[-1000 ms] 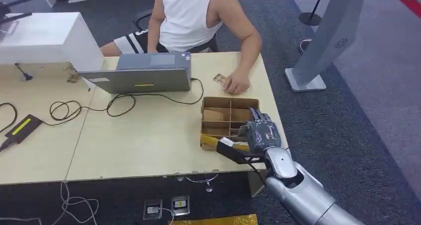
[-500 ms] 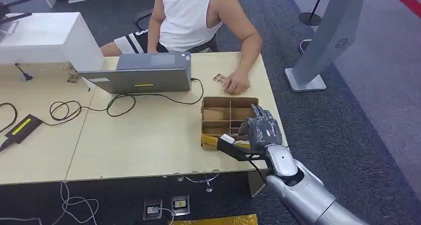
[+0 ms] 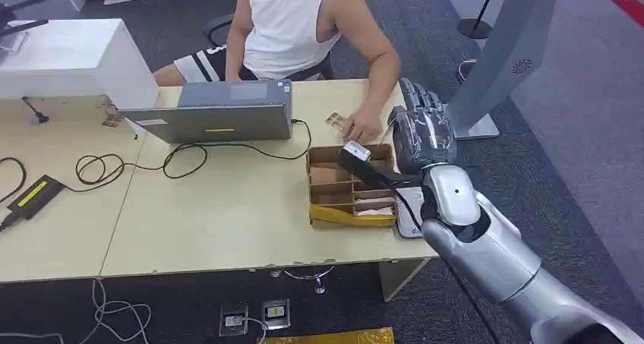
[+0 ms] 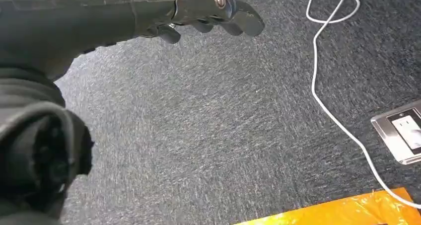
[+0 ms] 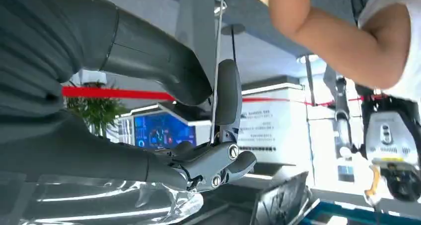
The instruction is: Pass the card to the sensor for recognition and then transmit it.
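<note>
Cardboard box lies below right robot hand pinching card, near person's hand.

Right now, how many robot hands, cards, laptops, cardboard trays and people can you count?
Robot hands: 2, the right robot hand and the left robot hand
Cards: 1, the card pinched in the right robot hand
Laptops: 1
Cardboard trays: 1
People: 1
Total: 6

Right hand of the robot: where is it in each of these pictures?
Head view: right hand raised right of centre, over the cardboard box.
Right wrist view: right hand across the left half, pinching a thin card.
Left wrist view: the hand there is the left hand.
Shared landmark: the person's bare arm.
</note>
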`<move>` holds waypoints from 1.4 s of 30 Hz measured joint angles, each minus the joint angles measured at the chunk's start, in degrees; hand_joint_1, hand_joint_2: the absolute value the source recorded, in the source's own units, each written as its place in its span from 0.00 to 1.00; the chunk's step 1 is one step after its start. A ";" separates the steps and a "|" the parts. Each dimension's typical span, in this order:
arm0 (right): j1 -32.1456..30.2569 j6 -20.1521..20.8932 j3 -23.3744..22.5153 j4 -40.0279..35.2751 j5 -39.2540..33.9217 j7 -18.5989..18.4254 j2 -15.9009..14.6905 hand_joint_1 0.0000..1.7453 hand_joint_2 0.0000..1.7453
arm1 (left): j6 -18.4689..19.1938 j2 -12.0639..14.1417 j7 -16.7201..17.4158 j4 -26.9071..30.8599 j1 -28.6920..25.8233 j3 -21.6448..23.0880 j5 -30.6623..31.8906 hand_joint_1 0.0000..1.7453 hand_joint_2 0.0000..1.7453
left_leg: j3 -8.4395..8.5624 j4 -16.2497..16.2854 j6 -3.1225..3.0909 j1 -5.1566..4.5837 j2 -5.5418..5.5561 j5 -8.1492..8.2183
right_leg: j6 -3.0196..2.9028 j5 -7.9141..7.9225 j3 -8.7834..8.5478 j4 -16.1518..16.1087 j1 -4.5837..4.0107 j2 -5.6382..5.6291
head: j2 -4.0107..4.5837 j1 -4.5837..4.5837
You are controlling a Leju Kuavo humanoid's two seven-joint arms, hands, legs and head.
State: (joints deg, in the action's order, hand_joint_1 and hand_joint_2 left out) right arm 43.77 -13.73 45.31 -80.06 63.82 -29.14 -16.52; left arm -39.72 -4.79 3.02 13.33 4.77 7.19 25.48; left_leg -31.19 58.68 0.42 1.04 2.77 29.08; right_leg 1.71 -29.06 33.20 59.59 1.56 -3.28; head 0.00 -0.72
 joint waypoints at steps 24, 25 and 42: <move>7.08 6.11 1.09 -5.67 -1.18 -2.01 -2.43 1.00 1.00 | 0.13 -1.01 -1.09 -0.04 0.17 -4.22 3.04 0.00 0.00 | -0.03 0.00 0.00 0.00 0.01 0.00 | 0.00 0.00 -0.01 0.00 0.00 0.01 | 0.00 -0.02; 8.04 7.21 1.51 -5.38 -1.61 -2.10 -2.43 1.00 1.00 | 0.22 -1.01 -1.09 -0.04 0.27 -4.22 3.34 0.00 0.00 | -0.03 0.00 0.00 0.00 0.01 0.00 | 0.00 0.00 0.00 0.00 0.00 0.02 | 0.00 -0.02; 17.81 5.38 5.88 11.93 -8.44 -2.23 -0.17 1.00 1.00 | 0.88 -1.03 0.20 -0.02 1.86 -4.05 3.10 0.00 0.00 | -0.12 0.00 0.00 0.00 0.16 -0.07 | 0.02 0.01 0.00 0.01 0.00 0.18 | 0.00 -0.02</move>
State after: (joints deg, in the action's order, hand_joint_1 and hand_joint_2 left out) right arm 61.58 -8.35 51.19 -68.13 55.39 -31.36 -16.70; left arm -38.84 -5.81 3.21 13.31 6.63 3.15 28.59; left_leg -31.31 58.68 0.42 1.05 2.93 29.01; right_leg 1.72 -29.05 33.21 59.60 1.56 -3.10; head 0.00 -0.74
